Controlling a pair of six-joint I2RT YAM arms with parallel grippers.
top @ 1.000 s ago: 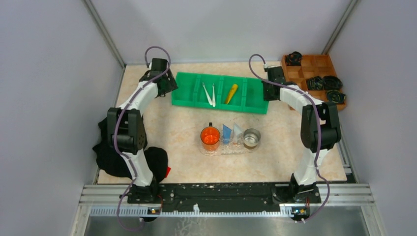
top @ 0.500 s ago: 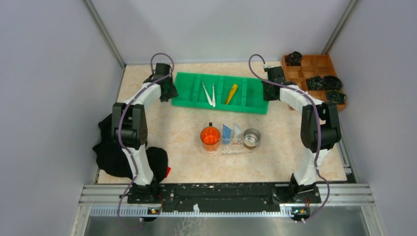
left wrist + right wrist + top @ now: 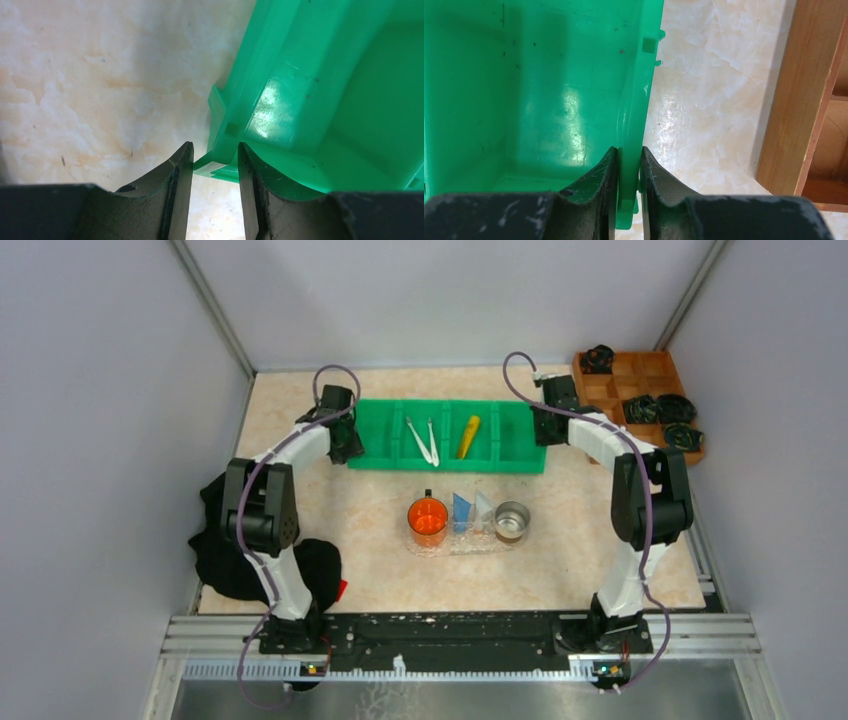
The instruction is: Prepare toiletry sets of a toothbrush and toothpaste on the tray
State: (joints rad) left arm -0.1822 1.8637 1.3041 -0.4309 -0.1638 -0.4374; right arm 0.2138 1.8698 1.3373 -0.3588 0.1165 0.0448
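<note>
Two white toothbrushes [image 3: 423,438] and a yellow toothpaste [image 3: 468,435] lie in the green bin [image 3: 390,430]. The clear tray [image 3: 465,543] holds an orange cup [image 3: 427,517], a blue toothpaste [image 3: 461,510], a white toothpaste [image 3: 484,506] and a metal cup [image 3: 511,521]. My left gripper [image 3: 345,445] is at the bin's left end. In the left wrist view it [image 3: 215,150] is open, with the corner of the bin [image 3: 310,90] between its tips. My right gripper [image 3: 540,428] is shut on the bin's right wall [image 3: 631,125], seen in the right wrist view [image 3: 629,152].
A brown wooden compartmented box [image 3: 655,368] with black coiled items stands at the back right, close to the bin's right end; its side shows in the right wrist view [image 3: 804,90]. A black cloth [image 3: 250,560] lies at the near left by the left arm.
My left gripper has moved right and nearer, from beside the bin's left end to its left near corner. The right gripper has stayed on the bin's right wall.
</note>
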